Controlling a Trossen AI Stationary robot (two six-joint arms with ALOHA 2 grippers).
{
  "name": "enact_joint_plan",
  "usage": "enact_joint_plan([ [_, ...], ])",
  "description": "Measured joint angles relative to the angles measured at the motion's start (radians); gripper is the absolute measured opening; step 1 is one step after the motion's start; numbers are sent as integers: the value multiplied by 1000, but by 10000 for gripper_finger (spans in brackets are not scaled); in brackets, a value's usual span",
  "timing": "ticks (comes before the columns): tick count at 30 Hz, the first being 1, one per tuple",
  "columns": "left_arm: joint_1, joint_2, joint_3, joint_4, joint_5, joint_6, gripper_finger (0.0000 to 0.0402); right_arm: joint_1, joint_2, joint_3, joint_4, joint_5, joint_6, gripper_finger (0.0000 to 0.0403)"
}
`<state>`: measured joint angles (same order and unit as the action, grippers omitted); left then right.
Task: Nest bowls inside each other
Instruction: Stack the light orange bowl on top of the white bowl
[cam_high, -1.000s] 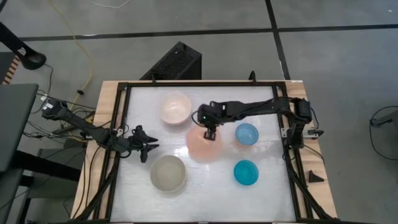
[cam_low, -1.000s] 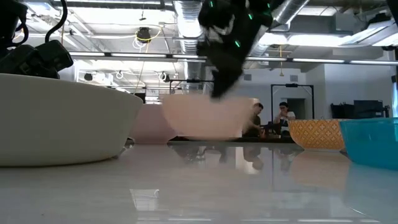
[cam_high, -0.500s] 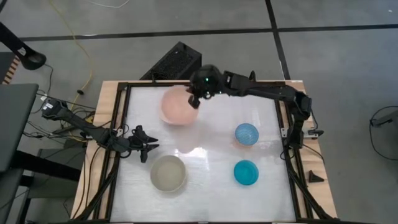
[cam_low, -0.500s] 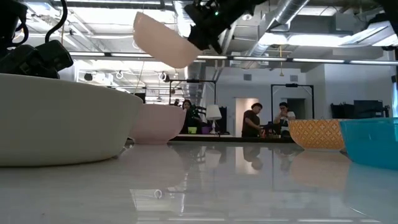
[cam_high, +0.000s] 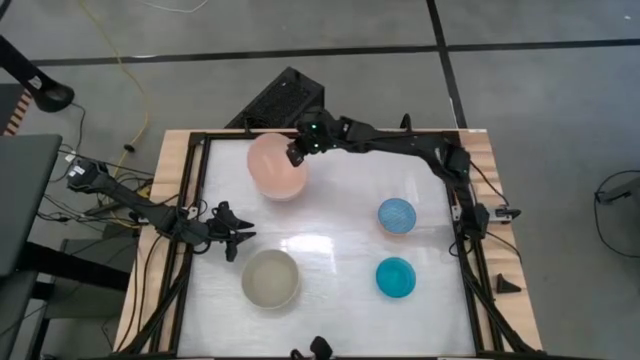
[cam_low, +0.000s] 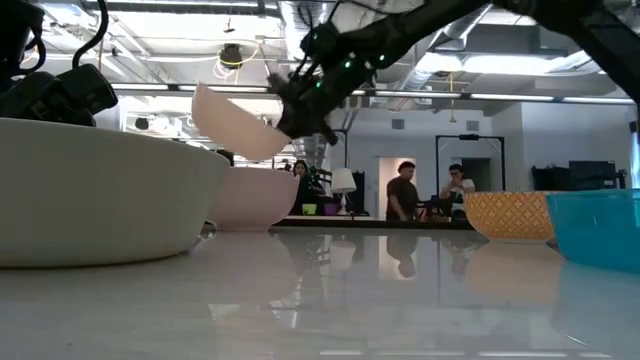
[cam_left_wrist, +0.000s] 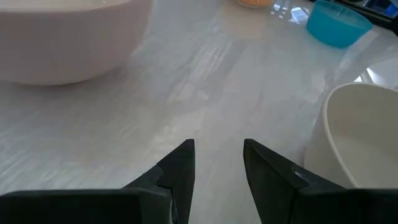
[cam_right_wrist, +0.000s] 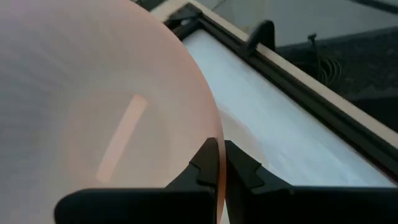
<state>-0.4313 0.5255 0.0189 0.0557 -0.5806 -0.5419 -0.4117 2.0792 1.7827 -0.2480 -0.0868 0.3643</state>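
Observation:
My right gripper (cam_high: 295, 154) is shut on the salmon-orange bowl (cam_high: 274, 166), which hangs tilted over the far left of the table. Right under it the pale pink-white bowl (cam_low: 255, 198) stands on its base on the table; the high view hides it. The grey-beige bowl (cam_high: 270, 278) sits near the front, the light blue bowl (cam_high: 396, 215) and the teal-blue bowl (cam_high: 396, 277) at the right. My left gripper (cam_high: 236, 239) waits open at the left, just over the table, beside the grey-beige bowl (cam_left_wrist: 360, 137). My right gripper pinches the salmon-orange bowl's rim (cam_right_wrist: 218, 148) on its right side, one finger (cam_right_wrist: 204, 167) inside the bowl and one (cam_right_wrist: 244, 169) outside. The fingers come from the table's right, slanting down. The bowl (cam_low: 236, 122) hangs tilted, lifted clear above the pale pink-white bowl.
A black frame (cam_high: 325, 132) runs around the white tabletop. The table's middle (cam_high: 330, 230) is bare. A black box (cam_high: 285, 100) lies on the floor beyond the far edge. People stand in the room behind the table (cam_low: 405, 195).
My right gripper, shut on its rim throughout, has lifted the salmon-orange bowl from above the table's middle and carried it toward the far left, rolling as it went. The bowl, upright just above the table then, now hangs tipped over the pale pink-white bowl.

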Motion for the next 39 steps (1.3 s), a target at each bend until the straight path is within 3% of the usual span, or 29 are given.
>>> enact_joint_plan([
  [12, 0, 0, 0, 2, 0, 0, 125, -3, 155, 144, -88, -1, 13, 30],
  [26, 0, 0, 0, 2, 0, 0, 125, -3, 151, 141, -226, 9, -29, 52],
  [33, 0, 0, 0, 2, -1, 0, 125, -3, 151, 141, -223, 9, 24, 91],
  [39, 0, 0, 0, 2, -1, 0, 125, -2, 150, 158, -240, 8, 28, 163],
])
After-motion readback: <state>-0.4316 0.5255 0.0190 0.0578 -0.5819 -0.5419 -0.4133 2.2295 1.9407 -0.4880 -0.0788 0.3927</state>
